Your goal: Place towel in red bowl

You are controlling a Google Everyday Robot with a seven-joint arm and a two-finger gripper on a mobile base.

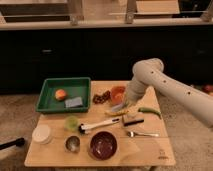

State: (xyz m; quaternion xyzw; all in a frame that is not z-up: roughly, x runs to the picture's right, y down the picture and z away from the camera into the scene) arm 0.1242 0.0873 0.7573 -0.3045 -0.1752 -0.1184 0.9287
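The gripper (121, 103), fingers clamped on the towel (117, 107), hangs at the red bowl's (118, 92) near rim.

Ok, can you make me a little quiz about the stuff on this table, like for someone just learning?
1. True or false: the red bowl stands on the table, outside the green tray.
2. Where is the gripper?
A) over the green tray
B) close to the red bowl, by the towel
C) at the table's near edge
3. What piece of cutlery lies to the right of the maroon bowl?

Key: 1 true; 2 B; 3 the fork.
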